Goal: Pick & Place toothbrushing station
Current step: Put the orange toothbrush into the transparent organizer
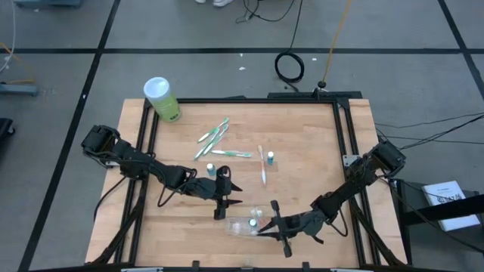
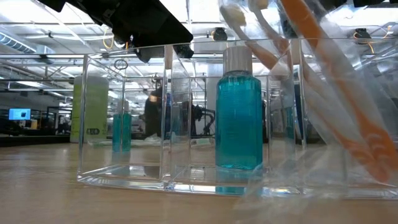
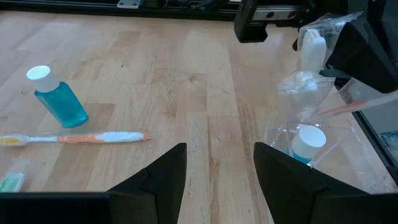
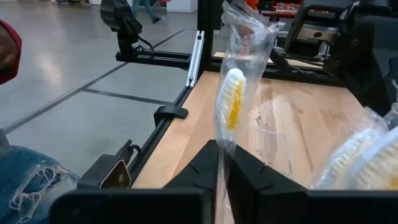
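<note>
writing that can be read appears on none of the things; the pale green cylindrical container with a white lid [image 1: 162,99] at the far left corner of the light wooden surface [image 1: 302,136] carries only a dark mark in the low view, too small to read.

the right hand [image 4: 222,177] is at the near edge of the surface, its two dark fingers [image 4: 196,167] pressed close together on the clear, crinkly plastic wrapper of a white-headed toothbrush with a yellow streak [image 4: 229,106], which stands upright between them. more wrapped white brush heads [image 4: 367,155] show just beside it.

the left hand [image 3: 217,171] hovers near the middle of the surface with its fingers [image 3: 163,174] spread apart and nothing between them. ahead of it stands a clear plastic compartmented holder [image 3: 314,143] holding a tiny blue tube with a white cap [image 3: 306,142] and wrapped toothbrushes. the low view shows that blue tube [image 2: 239,112] upright inside one compartment, with an orange-white toothbrush in a clear pouch [image 2: 329,81] leaning over the holder.

farther back on the surface lie slim green-white toothbrushes [image 1: 215,136], one pink-white toothbrush [image 1: 262,165] and two more small blue tubes [image 1: 270,158]. in the left wrist view one of these two blue tubes [image 3: 57,99] stands beside that same pink-white toothbrush [image 3: 74,138] lying flat.
</note>
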